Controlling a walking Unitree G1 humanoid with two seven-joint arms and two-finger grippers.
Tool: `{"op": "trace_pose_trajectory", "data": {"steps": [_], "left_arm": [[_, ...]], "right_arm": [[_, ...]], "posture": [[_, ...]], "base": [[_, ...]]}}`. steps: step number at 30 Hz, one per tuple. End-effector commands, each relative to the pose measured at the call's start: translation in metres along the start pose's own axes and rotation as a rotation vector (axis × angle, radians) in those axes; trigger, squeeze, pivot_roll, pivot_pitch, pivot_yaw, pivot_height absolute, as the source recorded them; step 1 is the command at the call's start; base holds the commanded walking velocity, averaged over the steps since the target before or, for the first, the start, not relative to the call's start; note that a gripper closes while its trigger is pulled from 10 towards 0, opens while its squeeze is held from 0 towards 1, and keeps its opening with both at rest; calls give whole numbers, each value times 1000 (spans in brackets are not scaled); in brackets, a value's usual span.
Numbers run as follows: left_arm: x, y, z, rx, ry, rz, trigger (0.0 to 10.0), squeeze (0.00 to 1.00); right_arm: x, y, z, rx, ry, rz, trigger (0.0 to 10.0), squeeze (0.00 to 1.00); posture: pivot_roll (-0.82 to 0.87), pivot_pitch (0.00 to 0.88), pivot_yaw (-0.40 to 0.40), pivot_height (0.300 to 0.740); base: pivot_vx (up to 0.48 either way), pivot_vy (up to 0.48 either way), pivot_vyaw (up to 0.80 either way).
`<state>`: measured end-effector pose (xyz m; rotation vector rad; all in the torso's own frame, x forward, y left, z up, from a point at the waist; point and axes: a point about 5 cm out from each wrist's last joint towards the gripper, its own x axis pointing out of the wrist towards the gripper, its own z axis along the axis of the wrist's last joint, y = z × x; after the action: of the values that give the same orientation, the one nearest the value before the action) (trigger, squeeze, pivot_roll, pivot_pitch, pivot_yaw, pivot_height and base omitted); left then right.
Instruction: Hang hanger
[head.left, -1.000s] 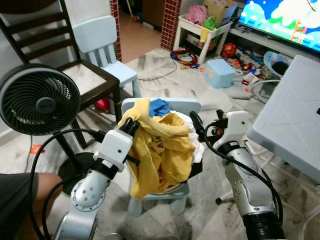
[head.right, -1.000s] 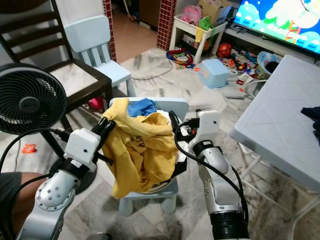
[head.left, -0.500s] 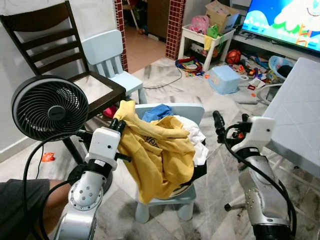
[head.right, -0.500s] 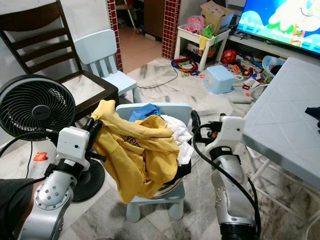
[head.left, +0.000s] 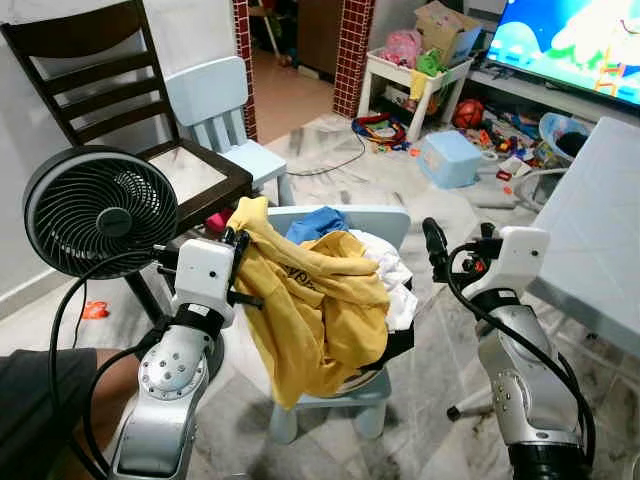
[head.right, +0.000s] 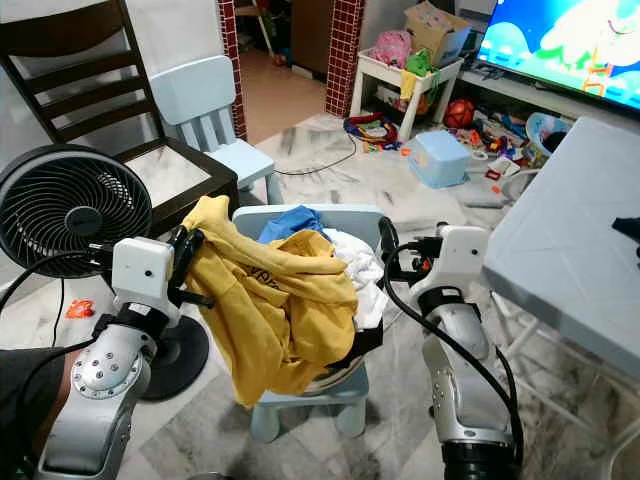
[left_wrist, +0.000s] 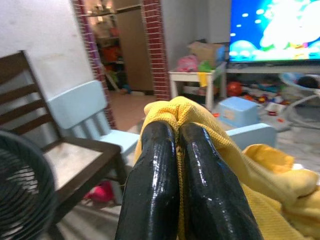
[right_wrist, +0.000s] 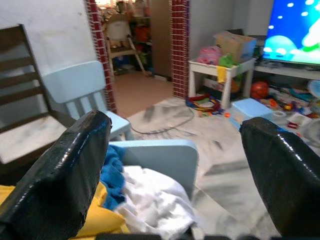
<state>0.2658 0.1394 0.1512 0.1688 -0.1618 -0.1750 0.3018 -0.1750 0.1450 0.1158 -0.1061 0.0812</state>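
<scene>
My left gripper (left_wrist: 177, 150) had its fingers pressed together on a fold of the yellow shirt (head.left: 320, 300), which draped downward over the small blue chair (head.left: 345, 222). My right gripper (right_wrist: 175, 170) hung beside the chair, fingers spread. I saw no hanger.

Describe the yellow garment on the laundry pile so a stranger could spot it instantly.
Find the small pale blue plastic child's chair directly before the robot, heaped with clothes. The yellow knitted garment drapes over the front of that pile, one corner pinched in the left gripper. It is the largest piece and the only yellow one, beside a blue cloth and a white cloth.
</scene>
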Motion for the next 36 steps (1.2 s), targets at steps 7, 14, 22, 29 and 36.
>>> {"op": "trace_pose_trajectory", "data": {"steps": [7,14,22,29,36], "left_arm": [[1,-5,4,-32,-6,-18,10000,0],[1,-11,4,-61,1,-24,10000,0],[6,-18,1,-69,18,-61,10000,0],[13,-17,4,-74,3,-59,10000,0],[11,-20,2,-77,13,-62,10000,0]], "right_arm": [[0,3,-4,-18,32,23,10000,0],[1,7,-1,-46,22,52,10000,0],[-8,8,-5,-60,33,45,10000,0],[-6,6,-2,-78,28,45,10000,0],[-5,6,-2,-86,32,50,10000,0]], "posture": [[118,68,-90,740],[74,100,-75,740],[49,96,-56,740],[40,100,-54,740],[40,105,-65,740]], "base": [[0,-69,-495],[0,-254,0],[0,-314,0],[0,-364,0],[0,-354,0]]}}
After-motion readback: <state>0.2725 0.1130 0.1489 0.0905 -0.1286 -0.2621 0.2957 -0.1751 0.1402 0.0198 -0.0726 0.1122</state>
